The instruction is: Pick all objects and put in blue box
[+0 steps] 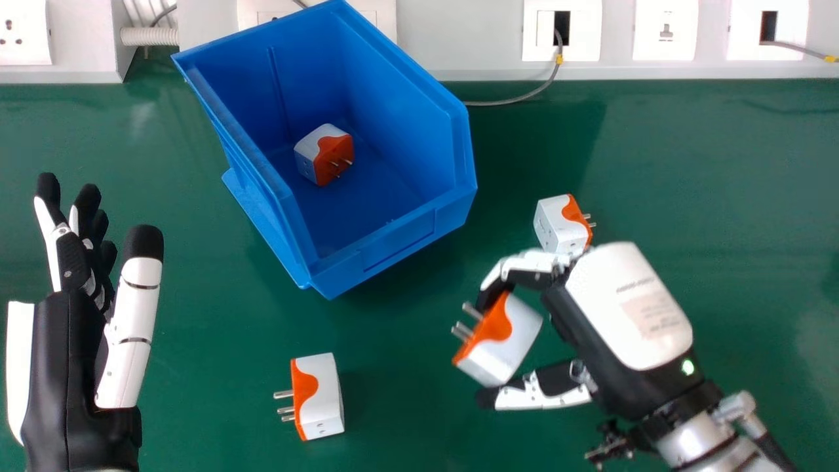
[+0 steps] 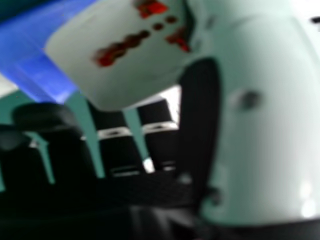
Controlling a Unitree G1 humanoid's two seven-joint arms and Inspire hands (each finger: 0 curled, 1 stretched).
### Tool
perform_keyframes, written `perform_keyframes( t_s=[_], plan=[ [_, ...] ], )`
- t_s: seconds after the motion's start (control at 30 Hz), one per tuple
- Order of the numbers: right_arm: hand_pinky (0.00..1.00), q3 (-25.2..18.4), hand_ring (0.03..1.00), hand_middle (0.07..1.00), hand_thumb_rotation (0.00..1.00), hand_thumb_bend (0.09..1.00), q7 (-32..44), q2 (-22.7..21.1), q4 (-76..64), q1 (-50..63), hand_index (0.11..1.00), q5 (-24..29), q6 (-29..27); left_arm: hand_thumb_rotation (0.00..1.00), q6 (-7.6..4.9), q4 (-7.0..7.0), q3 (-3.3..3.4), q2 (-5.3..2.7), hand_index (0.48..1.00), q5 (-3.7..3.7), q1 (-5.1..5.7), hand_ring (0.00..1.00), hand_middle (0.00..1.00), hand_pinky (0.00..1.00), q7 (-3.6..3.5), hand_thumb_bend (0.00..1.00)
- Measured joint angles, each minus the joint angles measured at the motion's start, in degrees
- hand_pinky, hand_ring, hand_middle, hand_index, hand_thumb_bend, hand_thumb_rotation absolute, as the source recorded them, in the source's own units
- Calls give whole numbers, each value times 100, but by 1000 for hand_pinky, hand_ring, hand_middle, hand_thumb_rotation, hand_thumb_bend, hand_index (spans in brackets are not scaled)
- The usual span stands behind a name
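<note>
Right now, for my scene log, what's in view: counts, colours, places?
Box: one, blue, back, left of centre
Plug adapters: four, white and orange; one in the box, one lower left of centre, one at right, one held
Table: one, green, beneath
Wall plates: at least five, white, at the back
Cables: at least two, grey, by the plates
Ridged pipe: one, white, upper left
Right hand: one, black-white, right, pinching the held adapter
Left hand: one, black-white, left side
Right forearm: one, silver, lower right
</note>
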Motion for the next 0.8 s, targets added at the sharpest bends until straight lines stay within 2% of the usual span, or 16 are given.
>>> perform_keyframes(
  t_s=[0.27,0.43,0.53,0.6,0.67,0.7,0.73,0.8],
  plan=[
    [39,-71,68,112,145,488,121,346,268,-1376,469,-4,-179,827,-11,7,-5,3,1000,-25,-36,1000,1000,1000,-18,605],
    [37,59,66,110,145,489,73,647,859,-2221,469,-190,-130,821,-16,17,2,3,1000,-50,-45,1000,996,1000,-12,624],
    [36,224,67,110,144,488,46,891,1416,-2775,469,-291,-105,819,-18,30,-7,2,1000,-73,-70,1000,995,1000,-41,624],
    [41,346,74,116,143,487,-1,1058,1989,-3328,469,-414,-121,818,-23,38,-25,5,1000,-122,-76,1000,994,1000,-67,617],
    [43,433,77,120,142,487,-50,1176,2350,-3676,469,-487,-87,817,-20,47,-20,13,1000,-167,-69,1000,994,1000,-76,619],
    [44,517,78,122,143,486,-118,1331,2760,-4048,469,-539,35,815,-20,46,-16,20,1000,-180,-68,1000,995,1000,-103,622],
    [44,524,78,122,143,486,-132,1391,2894,-4177,469,-557,103,815,-21,45,-26,23,1000,-179,-75,1000,995,1000,-126,622],
    [43,587,78,123,143,486,-262,1594,3394,-4608,469,-575,162,812,-21,42,-24,29,1000,-170,-58,1000,996,1000,-125,623]
  ],
)
